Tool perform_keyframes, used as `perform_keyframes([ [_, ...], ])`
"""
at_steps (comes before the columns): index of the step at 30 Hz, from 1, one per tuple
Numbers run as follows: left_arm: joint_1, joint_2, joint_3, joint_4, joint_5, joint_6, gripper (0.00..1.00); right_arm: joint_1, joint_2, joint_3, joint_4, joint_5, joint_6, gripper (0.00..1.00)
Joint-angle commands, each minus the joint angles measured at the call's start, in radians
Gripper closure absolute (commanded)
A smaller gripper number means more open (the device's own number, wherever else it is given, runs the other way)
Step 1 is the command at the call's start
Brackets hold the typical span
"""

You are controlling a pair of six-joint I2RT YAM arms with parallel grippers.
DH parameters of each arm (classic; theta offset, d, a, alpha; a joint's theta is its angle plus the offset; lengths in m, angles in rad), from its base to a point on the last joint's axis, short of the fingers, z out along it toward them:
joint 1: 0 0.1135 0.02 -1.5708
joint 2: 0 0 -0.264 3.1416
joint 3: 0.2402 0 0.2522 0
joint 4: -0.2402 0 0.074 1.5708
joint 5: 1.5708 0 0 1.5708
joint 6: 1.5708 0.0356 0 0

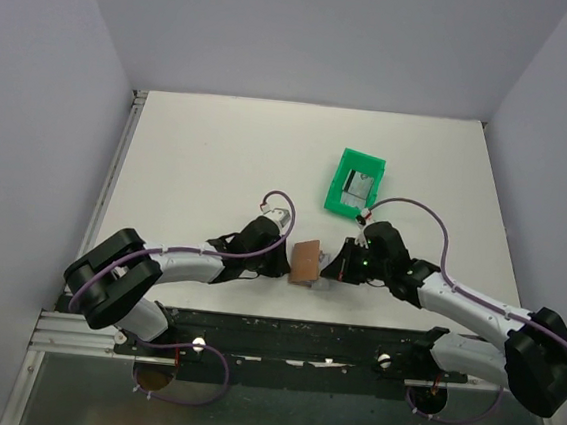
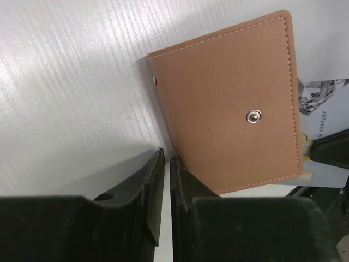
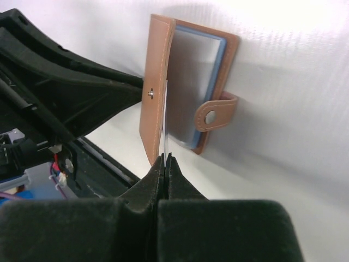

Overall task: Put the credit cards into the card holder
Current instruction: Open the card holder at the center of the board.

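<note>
The tan card holder (image 1: 306,262) stands open on the table between my two grippers. My right gripper (image 3: 165,158) is shut on a thin pale credit card (image 3: 164,123), seen edge-on. The card's far end sits between the holder's raised flap (image 3: 155,65) and its body, where a blue-grey card (image 3: 196,76) lies. My left gripper (image 2: 166,159) is nearly shut and empty, its tips against the outside of the card holder (image 2: 229,103). A printed card (image 2: 322,106) sticks out past the holder's far edge in the left wrist view.
A green plastic bin (image 1: 343,168) stands behind the grippers, right of the middle, with a grey card-like thing (image 1: 356,186) in it. The left arm's dark finger (image 3: 98,82) lies close on the left of the right wrist view. The black base rail (image 1: 292,334) runs along the near edge.
</note>
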Motion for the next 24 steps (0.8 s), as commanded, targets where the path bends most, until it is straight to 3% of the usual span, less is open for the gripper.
perform_keyframes([
  [1,0.005,0.015,-0.005,0.042,0.036,0.011,0.77,-0.004,0.031,-0.020,0.115,-0.111,-0.013,1.00],
  [8,0.005,0.022,-0.036,0.088,0.065,0.006,0.82,-0.004,0.094,-0.006,0.200,-0.182,0.000,1.00],
  [18,0.005,0.053,-0.085,0.191,0.112,-0.002,0.99,-0.004,0.225,0.035,0.315,-0.268,0.013,1.00],
  [24,0.005,0.101,-0.099,0.248,0.135,-0.015,1.00,-0.003,0.267,0.049,0.378,-0.314,0.020,1.00],
])
